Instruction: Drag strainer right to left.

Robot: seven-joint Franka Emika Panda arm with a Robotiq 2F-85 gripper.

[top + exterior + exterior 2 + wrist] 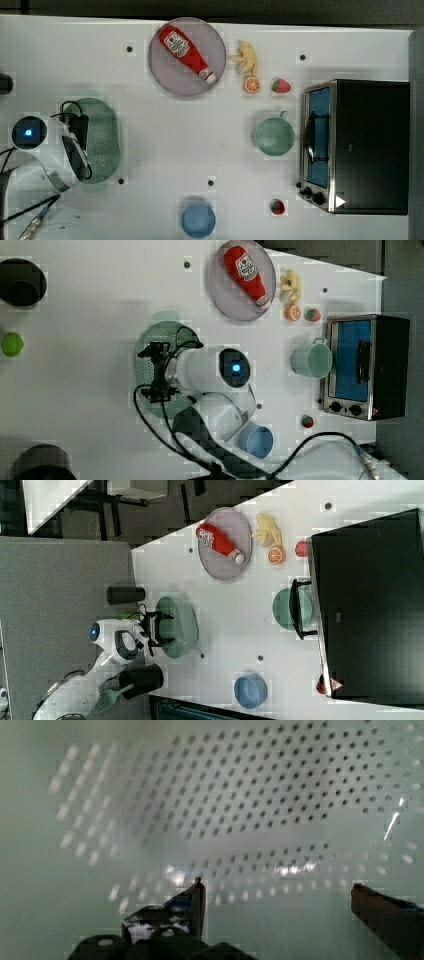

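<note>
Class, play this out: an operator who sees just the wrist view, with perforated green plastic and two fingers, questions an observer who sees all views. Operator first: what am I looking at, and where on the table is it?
Observer: The strainer, a mint-green oval, lies near the top view's left edge of the white table.
Operator: Is anything close beside it?
Observer: In the right view a black cylinder stands just off its rim.
Operator: Where is the cup?
Observer: The green cup sits far off, at the top view's right, before the toaster oven.
Operator: And my fingers?
Observer: The gripper is open, over the strainer's bowl.
</note>
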